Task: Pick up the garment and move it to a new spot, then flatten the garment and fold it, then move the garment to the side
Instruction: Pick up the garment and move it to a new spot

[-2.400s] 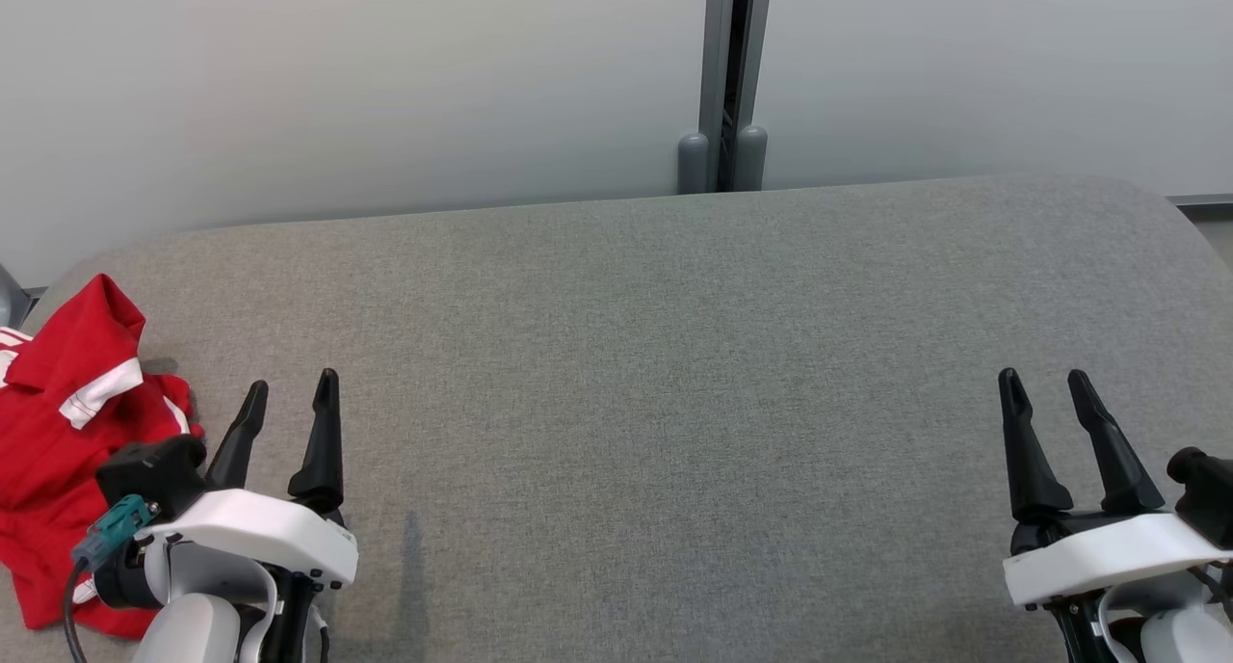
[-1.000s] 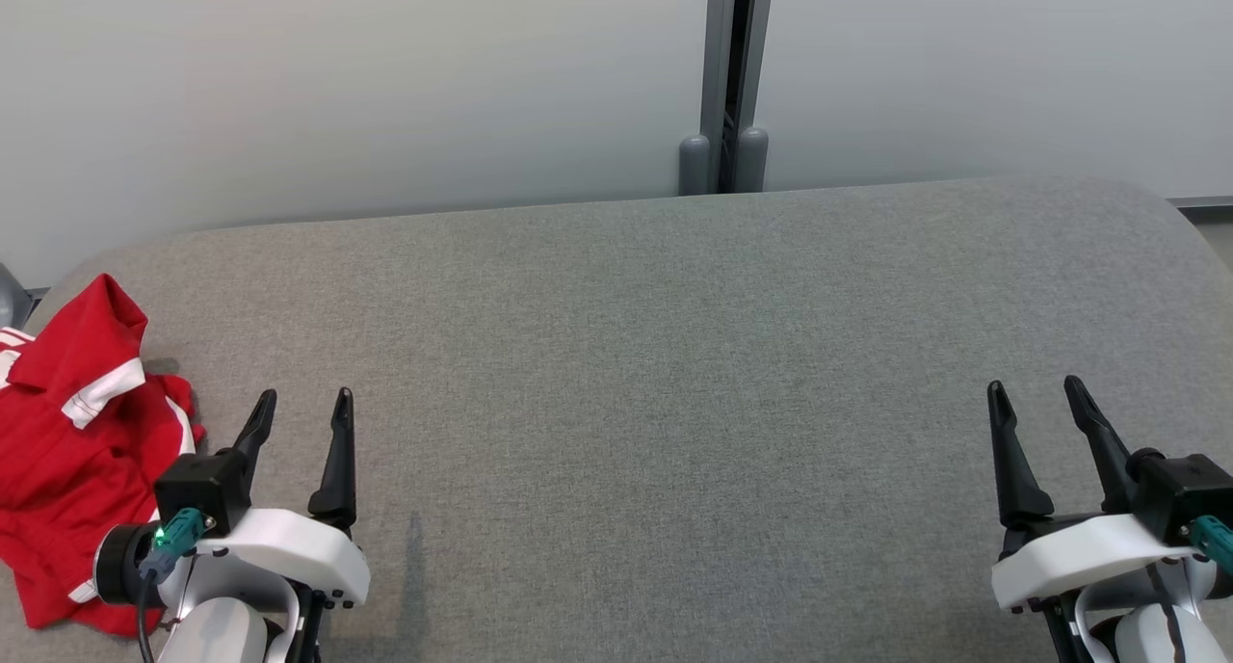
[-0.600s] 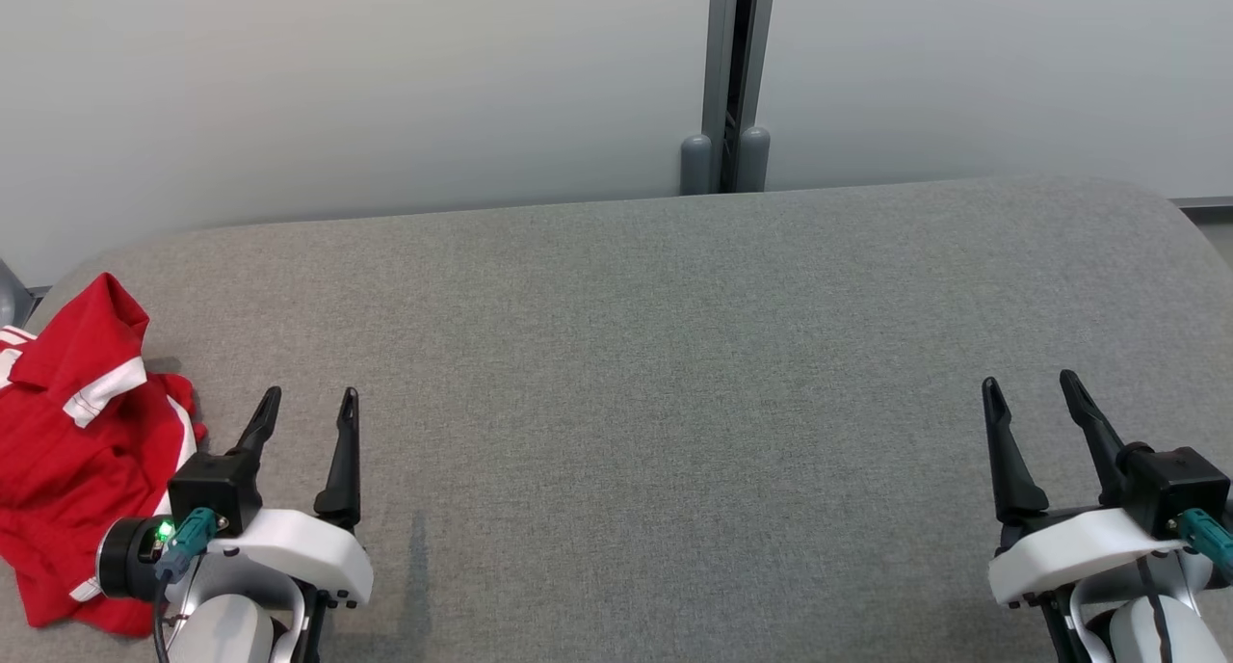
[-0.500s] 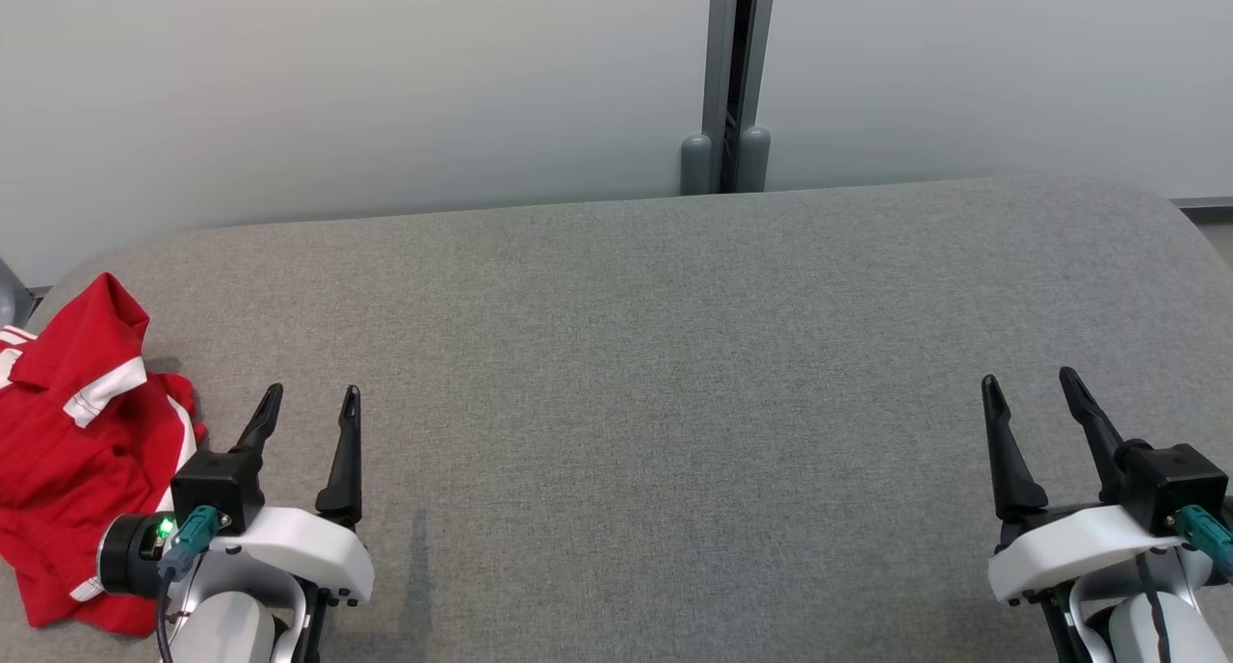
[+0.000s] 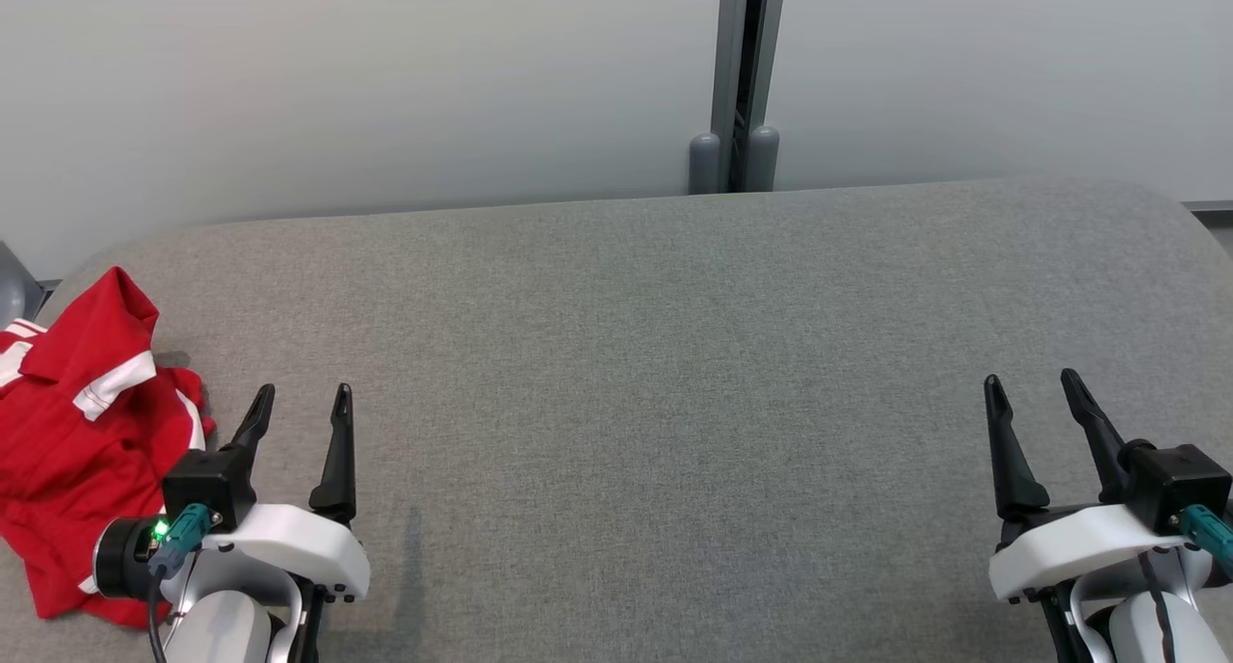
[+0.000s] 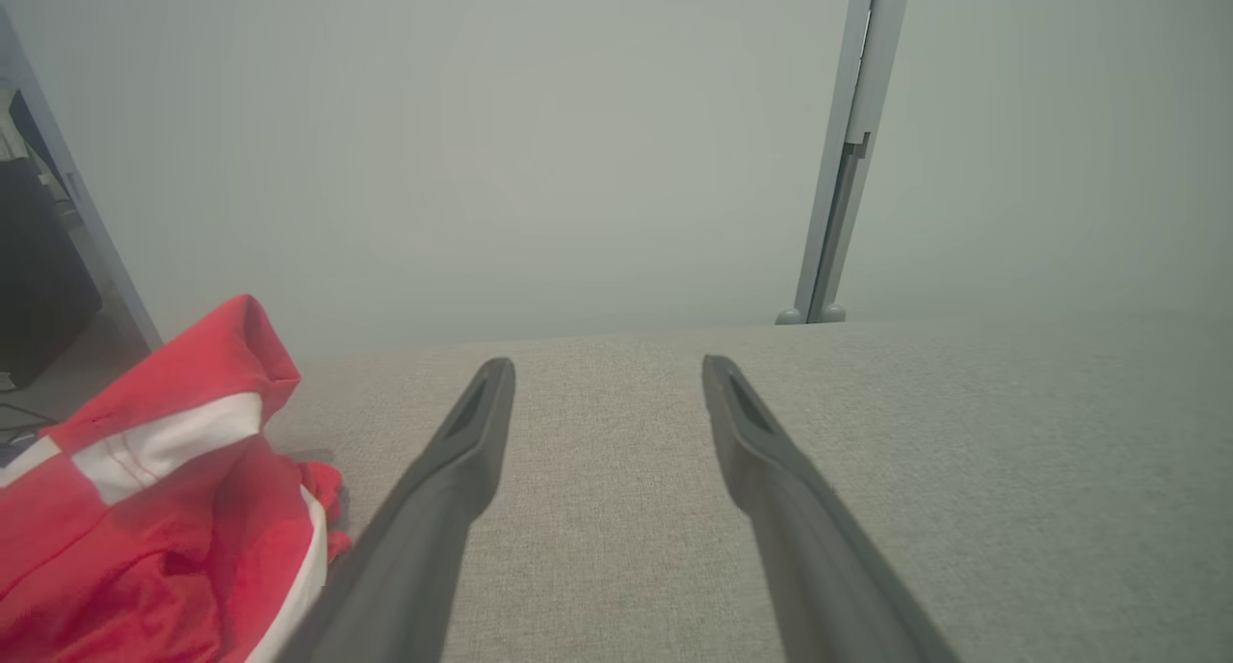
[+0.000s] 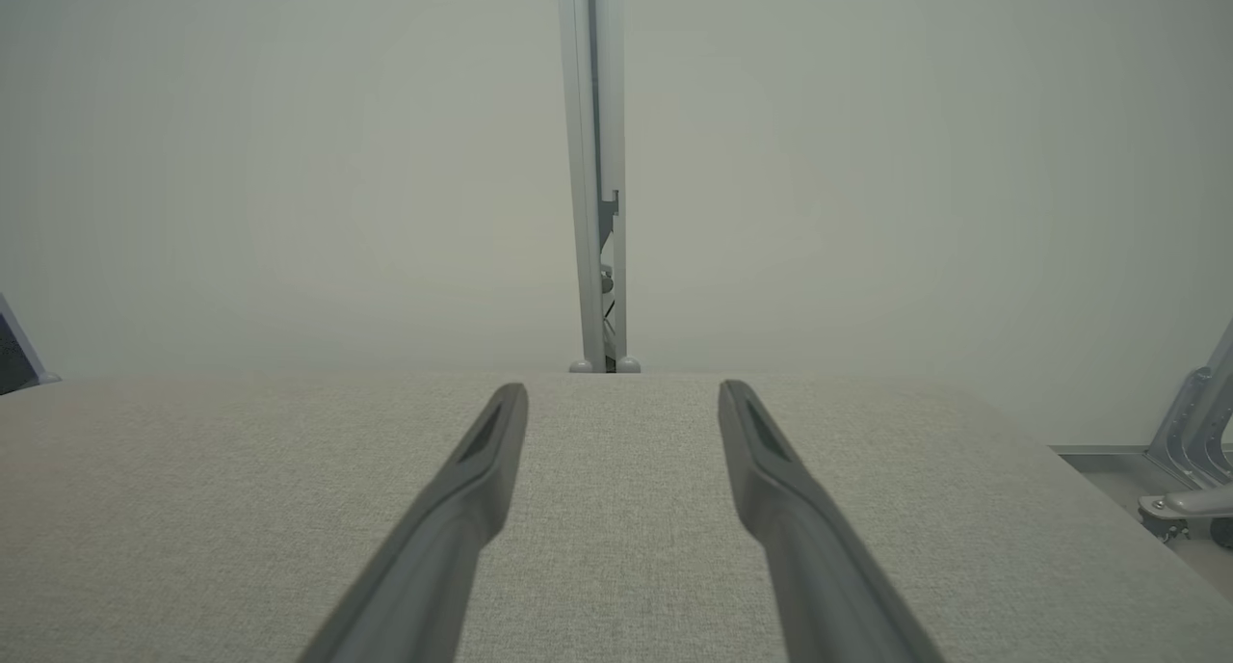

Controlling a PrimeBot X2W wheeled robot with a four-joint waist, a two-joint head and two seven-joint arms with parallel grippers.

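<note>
The garment (image 5: 82, 441) is red with white stripes and lies crumpled at the far left end of the grey padded table (image 5: 674, 355). In the left wrist view the garment (image 6: 144, 509) bunches up at the lower left, beside my left finger. My left gripper (image 5: 301, 395) stands open just right of the garment, empty, fingers pointing toward the wall. At the lower right my right gripper (image 5: 1031, 384) is open too, with nothing between its fingers, far from the garment. The left gripper (image 6: 607, 364) and the right gripper (image 7: 621, 388) both show bare fabric between their fingers.
A pale wall with a grey vertical post (image 5: 737, 75) runs behind the table's far edge. The table's corners are rounded at left and right. A metal frame (image 7: 1190, 451) stands off the table's right end, and dark equipment (image 6: 39, 268) sits past its left end.
The head view has shifted slightly, so the garment and the post sit a little to the right. Earlier on, both wrists rolled; over the last half second the grippers stay still and open.
</note>
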